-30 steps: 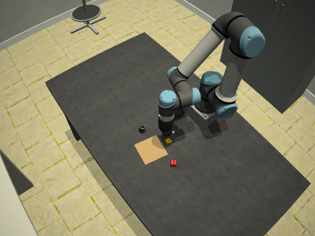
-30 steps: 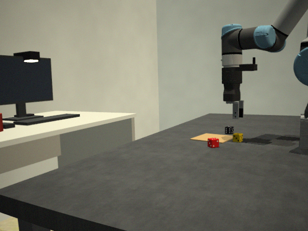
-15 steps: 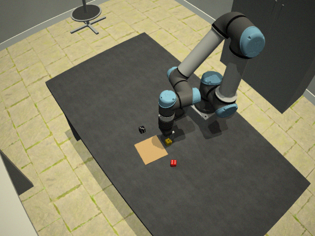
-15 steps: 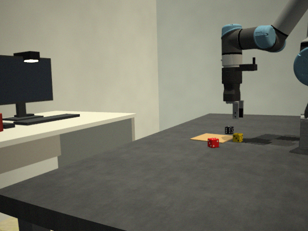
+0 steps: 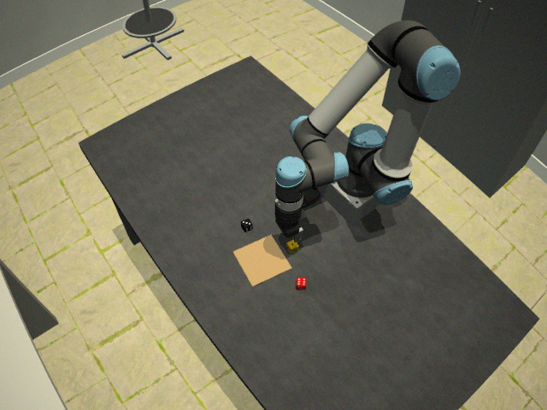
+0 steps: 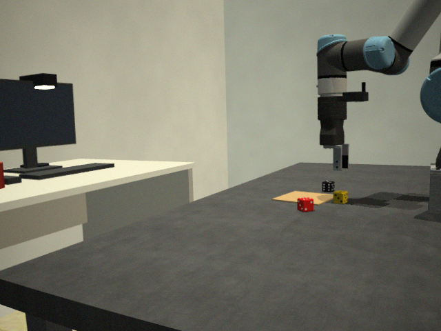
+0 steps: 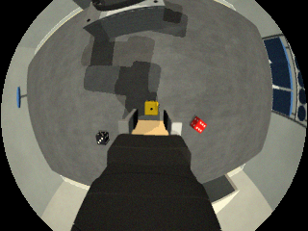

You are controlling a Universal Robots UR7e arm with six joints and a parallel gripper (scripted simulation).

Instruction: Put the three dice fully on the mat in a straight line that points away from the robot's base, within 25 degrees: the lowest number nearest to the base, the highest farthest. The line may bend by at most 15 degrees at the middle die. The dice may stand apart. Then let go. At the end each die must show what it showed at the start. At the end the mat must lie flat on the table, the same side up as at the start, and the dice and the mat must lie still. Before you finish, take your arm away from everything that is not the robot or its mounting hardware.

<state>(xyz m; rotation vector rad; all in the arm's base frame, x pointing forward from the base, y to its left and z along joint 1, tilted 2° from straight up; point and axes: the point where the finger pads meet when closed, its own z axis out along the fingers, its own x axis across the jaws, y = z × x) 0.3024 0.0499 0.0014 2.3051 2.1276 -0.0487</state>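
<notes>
Dim tabletop, soft dark shadows, wrist view edges bowed

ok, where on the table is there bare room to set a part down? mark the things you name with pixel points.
Left of the black die [image 5: 246, 225] [image 6: 328, 186] [image 7: 102, 138] in the top view; also below the red die [image 5: 301, 283] [image 6: 305, 204] [image 7: 198, 125]. Crowded: yellow die [image 5: 292, 246] [image 6: 340, 196] [image 7: 151, 108], under the gripper [image 5: 297, 238] [image 6: 340, 169] [image 7: 150, 115], by the mat [image 5: 261, 262] [image 6: 297, 197] [image 7: 150, 127].
</notes>
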